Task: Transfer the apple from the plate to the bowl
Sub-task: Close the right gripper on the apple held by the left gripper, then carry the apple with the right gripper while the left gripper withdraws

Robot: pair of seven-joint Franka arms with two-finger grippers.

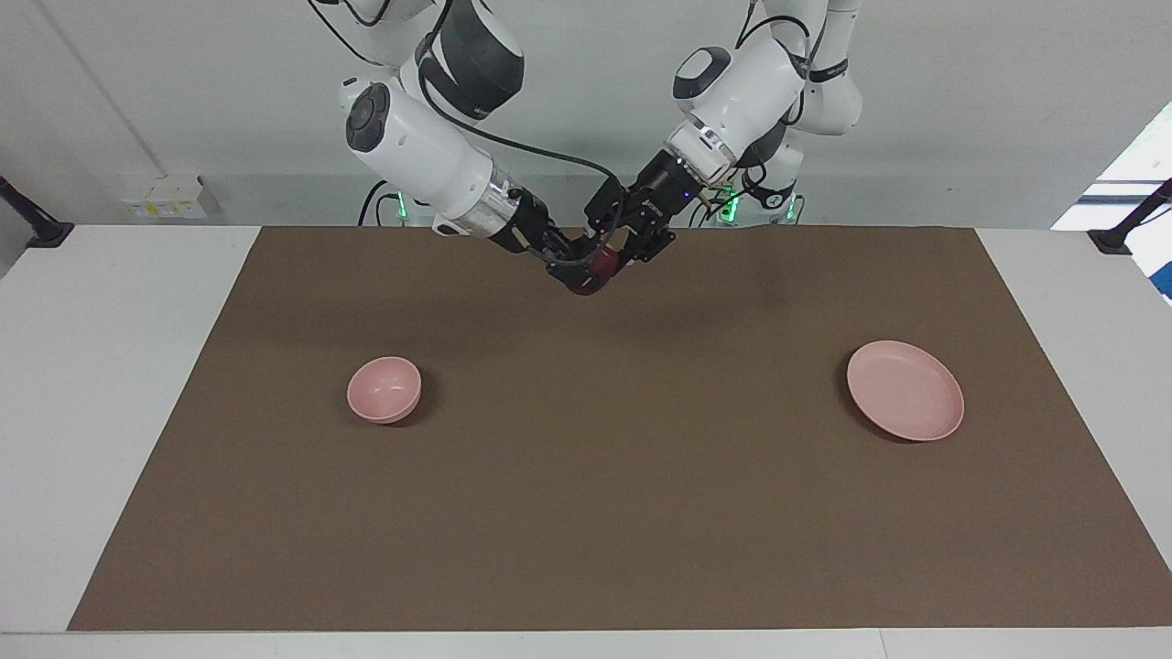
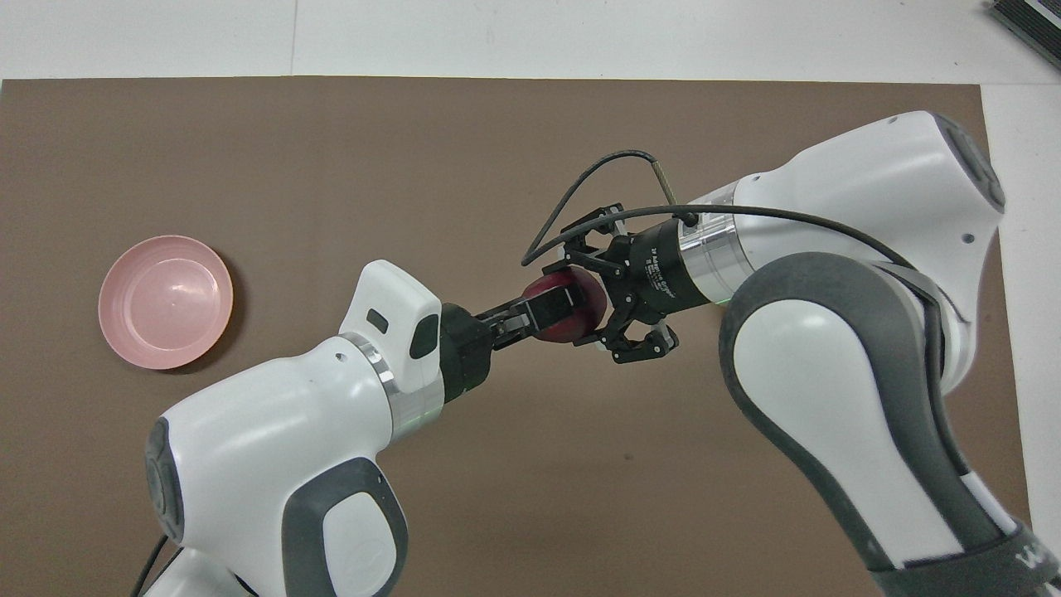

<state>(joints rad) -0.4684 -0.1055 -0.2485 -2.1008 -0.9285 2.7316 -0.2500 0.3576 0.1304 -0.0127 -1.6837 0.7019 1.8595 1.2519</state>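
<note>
The apple [image 2: 565,311] is up in the air over the brown mat [image 1: 586,513], half hidden by both claws. The left gripper [image 2: 554,305] is clamped on it. The right gripper [image 2: 598,300] seems closed round it too. The bowl [image 1: 385,389] near the right arm's end and the plate [image 1: 905,390] near the left arm's end hold nothing

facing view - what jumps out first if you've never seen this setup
The two arms meet in mid-air over the brown mat, near the robots' end: the left gripper and the right gripper are both closed on one dark red apple. Down on the mat, the pink bowl sits empty toward the right arm's end and the wider pink plate sits empty toward the left arm's end.
</note>
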